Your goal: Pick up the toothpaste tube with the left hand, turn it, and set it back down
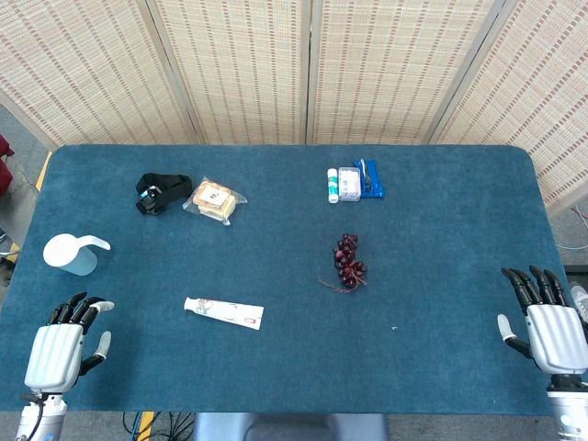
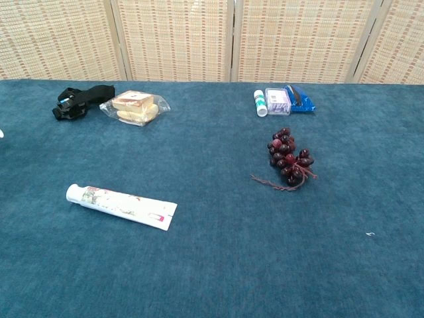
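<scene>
1. Left hand (image 1: 60,347): empty, fingers apart, at near-left table (image 1: 441,276) edge.
2. Toothpaste tube (image 1: 223,312): lies flat just right of it, untouched; long axis runs left-right, cap end toward left hand, crimped end right, slightly nearer.
3. Right hand (image 1: 549,326): empty, fingers spread, near-right edge.

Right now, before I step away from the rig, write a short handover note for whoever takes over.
Left hand: open, holding nothing, at the near left corner of the table.
Right hand: open, holding nothing, at the near right edge.
Toothpaste tube: flat on the blue cloth, cap pointing left, to the right of the left hand and apart from it.
Done: nothing; the tube is untouched.
Left: reach with the left hand, grip the tube, lift, turn it, set it down.
</scene>
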